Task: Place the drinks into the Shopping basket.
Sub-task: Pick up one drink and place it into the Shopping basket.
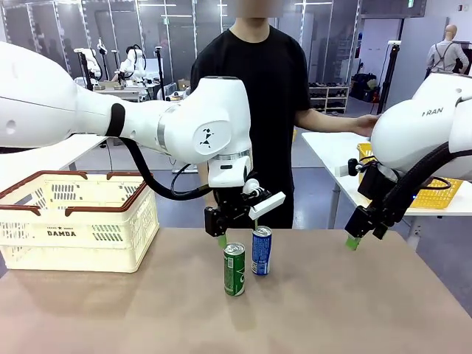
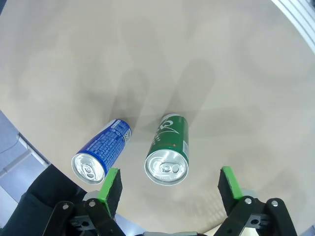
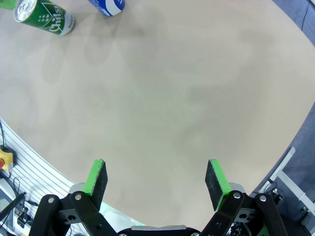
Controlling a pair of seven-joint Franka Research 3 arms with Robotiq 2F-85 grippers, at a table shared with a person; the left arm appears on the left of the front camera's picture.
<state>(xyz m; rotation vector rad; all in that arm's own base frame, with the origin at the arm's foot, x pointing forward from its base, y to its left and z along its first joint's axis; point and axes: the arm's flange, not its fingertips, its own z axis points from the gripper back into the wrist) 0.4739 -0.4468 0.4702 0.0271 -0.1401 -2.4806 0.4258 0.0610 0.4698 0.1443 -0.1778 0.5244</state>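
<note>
Two drinks stand upright mid-table: a green can [image 1: 234,269] [image 2: 168,150] with white lettering and a blue-and-white can [image 1: 261,251] [image 2: 101,150] just behind and to its right. My left gripper [image 1: 237,237] [image 2: 170,189] hangs open directly above them, the green can's silver top lying between its green pads [image 2: 110,184]. My right gripper [image 1: 355,243] [image 3: 156,183] is open and empty over bare table at the right; both cans [image 3: 45,16] show far off in its view. The cream Shopping basket [image 1: 77,221] with brown rim sits at the left, nothing visible inside.
A person in a black shirt [image 1: 258,81] stands behind the table, one hand resting on a white side table [image 1: 332,151] that holds a yellow mesh basket [image 1: 435,193]. The brown tabletop [image 1: 332,310] is bare in front and to the right.
</note>
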